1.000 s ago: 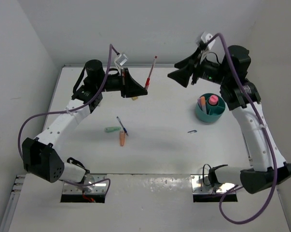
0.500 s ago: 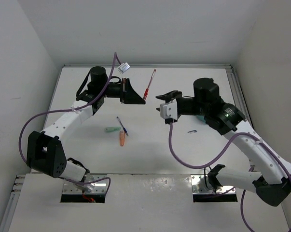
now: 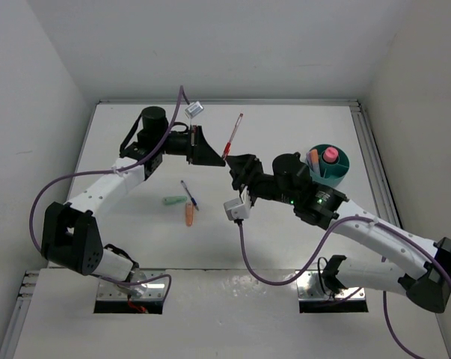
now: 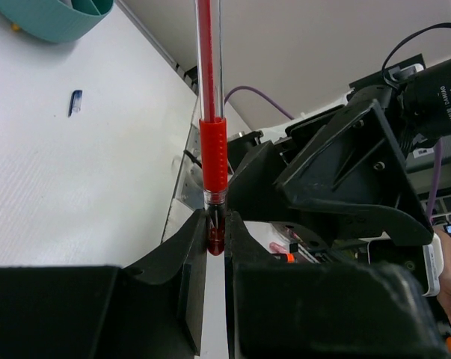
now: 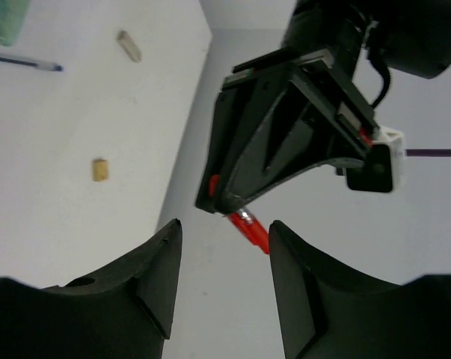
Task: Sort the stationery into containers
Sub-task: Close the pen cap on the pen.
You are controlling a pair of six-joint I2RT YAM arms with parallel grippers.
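The left hand (image 4: 215, 232) is clenched on one end of the red pen (image 3: 235, 133) and holds it clear of the worktop (image 3: 150, 239) at the far middle. The shaft sticks out toward the far side, so most of the pen's length is bare, which looks like an offer for a hand-over. The right hand (image 5: 224, 228) is released, its two fingers apart with nothing between them. It points at the left hand from close by, lined up with the gripped end of the pen, so I judge it is there to take the pen. The reason is probably reach: the teal cup (image 3: 340, 173) stands on the right side of the worktop, next to the right arm and well apart from the left hand. A pink marker (image 3: 330, 155) and an orange piece (image 3: 313, 157) stand upright in the cup, so it is the place for pens. A green stub (image 3: 173, 200), a blue pen (image 3: 189, 194) and an orange stub (image 3: 188, 215) lie close together on the worktop, left of the middle, not yet sorted.
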